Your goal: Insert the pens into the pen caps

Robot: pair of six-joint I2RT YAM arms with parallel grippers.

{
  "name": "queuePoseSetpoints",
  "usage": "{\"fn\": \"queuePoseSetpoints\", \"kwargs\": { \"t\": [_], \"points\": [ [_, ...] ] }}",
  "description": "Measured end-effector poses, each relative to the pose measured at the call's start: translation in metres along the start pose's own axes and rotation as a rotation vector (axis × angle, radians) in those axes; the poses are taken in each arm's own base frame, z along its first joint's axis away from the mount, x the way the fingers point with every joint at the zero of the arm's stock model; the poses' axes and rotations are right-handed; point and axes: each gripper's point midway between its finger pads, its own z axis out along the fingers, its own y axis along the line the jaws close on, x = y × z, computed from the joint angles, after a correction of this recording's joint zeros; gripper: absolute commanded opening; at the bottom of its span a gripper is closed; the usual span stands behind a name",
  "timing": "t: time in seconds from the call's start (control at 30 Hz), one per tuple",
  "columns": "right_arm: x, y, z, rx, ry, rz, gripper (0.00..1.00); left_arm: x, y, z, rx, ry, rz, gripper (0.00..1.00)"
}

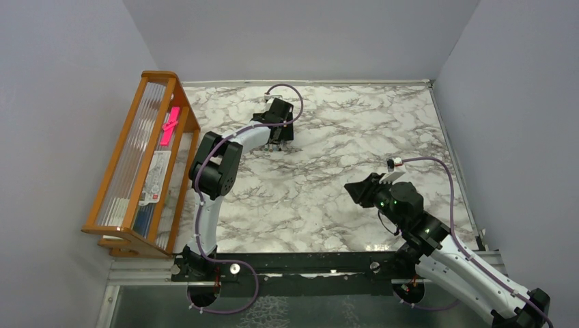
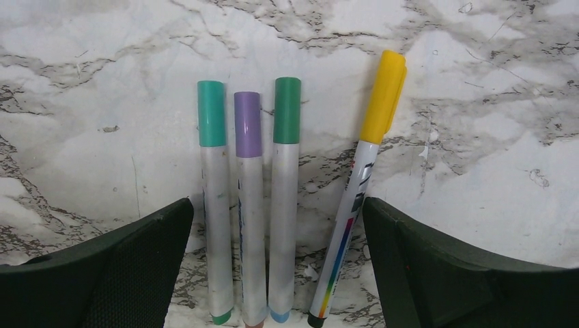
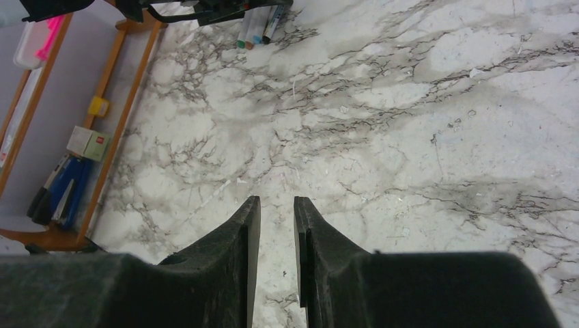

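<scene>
Four pens lie side by side on the marble table (image 2: 102, 82), each with a cap on its far end. From left to right the caps are teal (image 2: 212, 113), pale purple (image 2: 248, 124), green (image 2: 287, 109) and yellow-orange (image 2: 384, 96). The fourth pen (image 2: 348, 225) tilts to the right, apart from the other three. My left gripper (image 2: 278, 205) is open wide, its jaws standing outside the row on both sides and touching none of them. In the right wrist view the pens (image 3: 256, 27) show far off, at the top. My right gripper (image 3: 276, 201) hovers over bare marble at the near right, jaws narrowly parted and empty.
A wooden rack (image 1: 111, 160) stands along the table's left edge, holding a bright pink strip (image 1: 169, 126), a small box and blue items. Grey walls close in the left, back and right. The left arm (image 1: 218, 164) reaches to the back middle.
</scene>
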Motion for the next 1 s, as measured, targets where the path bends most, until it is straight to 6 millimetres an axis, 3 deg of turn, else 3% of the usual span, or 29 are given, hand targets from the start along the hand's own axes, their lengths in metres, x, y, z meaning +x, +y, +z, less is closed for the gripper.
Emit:
{"fn": "queuePoseSetpoints", "kwargs": {
  "t": [0.43, 1.0],
  "points": [
    [0.0035, -0.0023, 0.0022, 0.011, 0.014, -0.006, 0.24, -0.0012, -0.0001, 0.0005, 0.002, -0.004, -0.002, 0.68],
    [0.0094, -0.0066, 0.0034, 0.020, 0.026, -0.008, 0.22, -0.0008, -0.0019, 0.0003, 0.013, -0.001, 0.004, 0.59]
  ]
}}
